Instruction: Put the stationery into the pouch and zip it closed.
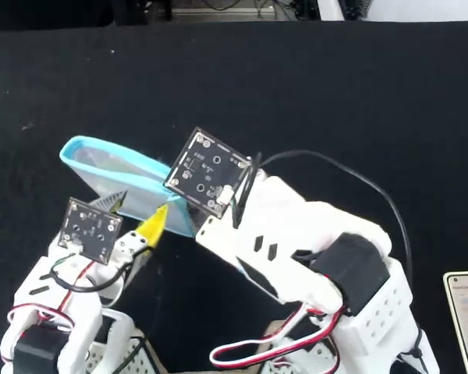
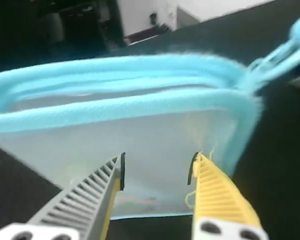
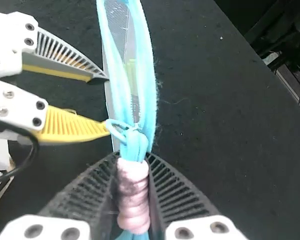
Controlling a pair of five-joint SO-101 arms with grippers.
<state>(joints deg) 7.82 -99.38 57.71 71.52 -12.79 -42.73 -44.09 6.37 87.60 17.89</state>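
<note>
Upright left of centre in the overhead frame, the pouch point(image 1: 113, 173) is held above the black table point(image 1: 335, 93) with its pale-blue trimmed mouth turned upward, just ahead of the lower-left arm. Left gripper point(image 2: 158, 167): jaws spread, the grey and yellow fingers point(image 2: 215, 195) set against the translucent side wall and gripping nothing. To my eye this is a brace rather than a grasp. Right gripper point(image 3: 132, 161): black jaws clenched on the zip pull point(image 3: 132, 197), a pinkish ribbed tab hanging from a blue cord point(image 3: 124, 131) at the end of the pouch nearest that arm. Between the two blue bands the mouth looks parted along most of its length, so the zip seems not yet drawn. A yellow-green sliver point(image 3: 131, 75) inside may be stationery, though too little shows to name it. Handling, as judged: the pouch is light, thin-walled and floppy. It would likely fold or swing in the air under any sideways tug, so a pull along the zip line needs the wall or the far end pinned. The side film looks smooth and probably slippery, and the fabric trim offers the surer hold. The tab is the proper point of purchase for closing — small, soft, and apt to slip from the jaws if the cord is loaded at an angle.
</note>
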